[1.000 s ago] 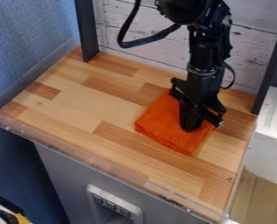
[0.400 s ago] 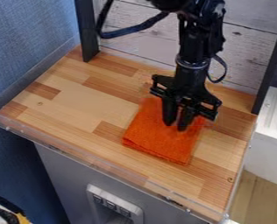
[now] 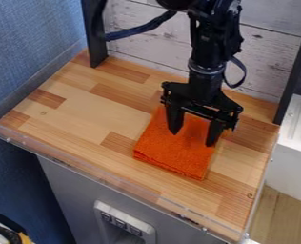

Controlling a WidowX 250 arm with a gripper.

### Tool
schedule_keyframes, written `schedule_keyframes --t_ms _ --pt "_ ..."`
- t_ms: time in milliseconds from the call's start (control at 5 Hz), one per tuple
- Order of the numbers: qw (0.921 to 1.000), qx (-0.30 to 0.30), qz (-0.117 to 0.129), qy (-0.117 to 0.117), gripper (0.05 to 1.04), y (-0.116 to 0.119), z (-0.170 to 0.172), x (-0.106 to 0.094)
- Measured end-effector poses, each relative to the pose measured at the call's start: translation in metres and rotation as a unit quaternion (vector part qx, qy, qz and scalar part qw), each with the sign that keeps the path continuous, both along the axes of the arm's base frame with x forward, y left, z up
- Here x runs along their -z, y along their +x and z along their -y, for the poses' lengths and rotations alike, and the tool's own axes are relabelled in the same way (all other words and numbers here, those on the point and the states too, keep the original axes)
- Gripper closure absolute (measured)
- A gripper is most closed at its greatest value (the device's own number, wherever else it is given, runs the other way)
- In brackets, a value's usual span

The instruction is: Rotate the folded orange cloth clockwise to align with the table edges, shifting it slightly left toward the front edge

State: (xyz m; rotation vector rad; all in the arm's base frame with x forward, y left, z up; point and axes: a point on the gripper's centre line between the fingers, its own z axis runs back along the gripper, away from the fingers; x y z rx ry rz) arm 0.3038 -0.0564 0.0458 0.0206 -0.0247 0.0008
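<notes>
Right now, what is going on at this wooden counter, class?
A black robot arm reaches down from the top of the picture, its gripper over a folded orange cloth. The two fingers are spread apart, with orange fabric showing between them, so the cloth is not pinched. It lies flat on the wooden counter, toward the right-hand side. Whether the fingertips are touching it is hard to tell.

Soft, fairly even light brightens the desk [image 3: 83, 112]. Thin glints run along its clear rim [image 3: 118, 182], and small highlights mark the black arm [image 3: 207, 52]. The blue wall [image 3: 32, 43] darkens toward the lower left; the white surface [image 3: 292, 171] at right is bright.
</notes>
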Motion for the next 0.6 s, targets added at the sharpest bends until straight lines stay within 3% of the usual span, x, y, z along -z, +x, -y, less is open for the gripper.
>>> schedule_keyframes --t_ms 600 --pt "0.9996 -0.010 0.008 -0.025 0.087 0.0056 -0.0037 -0.0030"
